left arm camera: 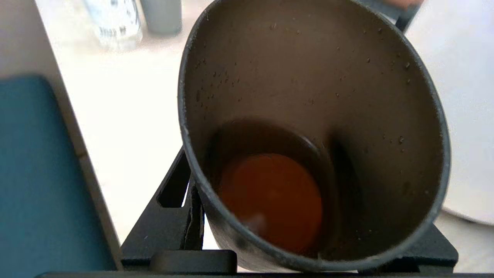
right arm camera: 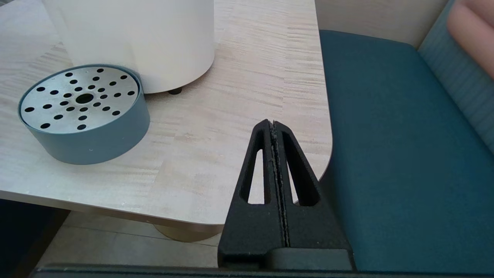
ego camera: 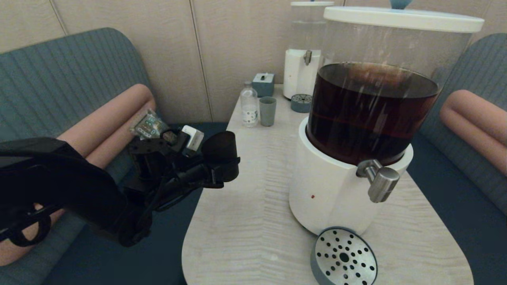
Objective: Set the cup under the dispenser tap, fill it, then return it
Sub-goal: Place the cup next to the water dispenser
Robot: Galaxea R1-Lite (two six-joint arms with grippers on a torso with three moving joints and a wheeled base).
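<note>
— Where is the cup (ego camera: 222, 152) now?

— The left gripper (ego camera: 216, 172) holds it at the left edge of the table (ego camera: 245, 221), well apart from the dispenser (ego camera: 356, 130). The fingers are closed on its sides, and the cup leans, its mouth tipped back toward the arm. From the left wrist camera you look straight into the cup (left arm camera: 312, 135): a shallow pool of brown liquid lies at the bottom and small drops cling to the inner wall.

— And the tap?

— The steel tap (ego camera: 379, 180) sticks out of the white base of the dispenser, above the round drip tray (ego camera: 344, 257) with its perforated metal top. Nothing stands on the tray. The tank above is roughly half full of dark brown liquid.

— What is the right arm doing?

— The right gripper (right arm camera: 273, 129) hangs low off the near right corner of the table, its fingers pressed flat together with nothing between them. Its camera shows the drip tray (right arm camera: 83, 112) just beside the dispenser's white base.

— Anything else on the table?

— At the far end, a clear bottle (ego camera: 249, 105), a grey-green cup (ego camera: 267, 111) just beside it, and a smaller dispenser (ego camera: 303, 59) of clear liquid behind them.
</note>
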